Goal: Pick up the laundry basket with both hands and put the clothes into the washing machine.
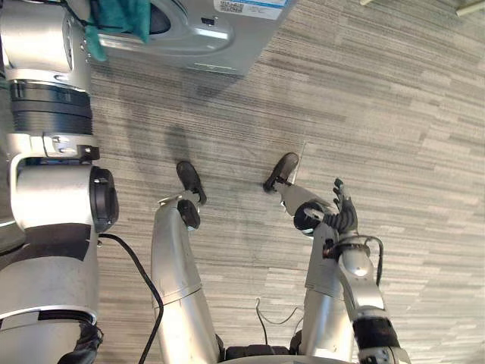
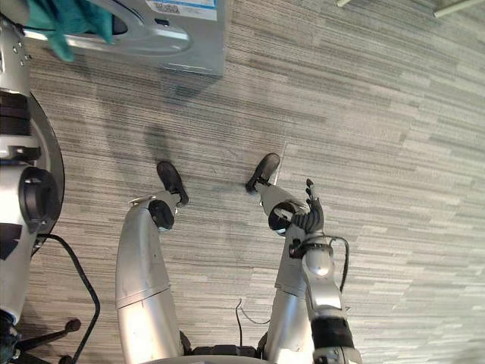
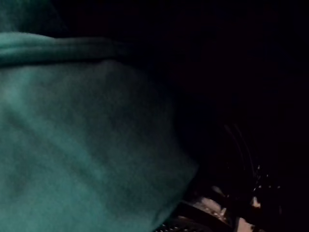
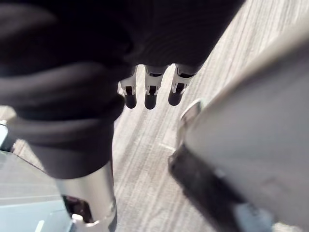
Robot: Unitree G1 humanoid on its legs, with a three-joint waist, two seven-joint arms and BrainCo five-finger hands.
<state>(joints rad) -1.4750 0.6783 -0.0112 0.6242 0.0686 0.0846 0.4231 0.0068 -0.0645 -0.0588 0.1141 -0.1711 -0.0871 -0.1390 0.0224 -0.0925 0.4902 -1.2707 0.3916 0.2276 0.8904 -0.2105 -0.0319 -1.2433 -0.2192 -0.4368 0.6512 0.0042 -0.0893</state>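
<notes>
A grey washing machine [image 1: 204,38] stands at the top left, its round door opening facing me. A teal cloth [image 1: 121,19] hangs at that opening. My left arm [image 1: 45,91] reaches up along the left side toward it. In the left wrist view the teal cloth [image 3: 82,145] lies very close, with dark space beside it. My right hand [image 1: 345,212] hangs low at my right side, away from the machine. Its fingers [image 4: 150,94] are straight and hold nothing.
Striped grey carpet [image 1: 364,114] spreads out to the right of the machine. Pale bars [image 2: 455,9] lie at the top right corner.
</notes>
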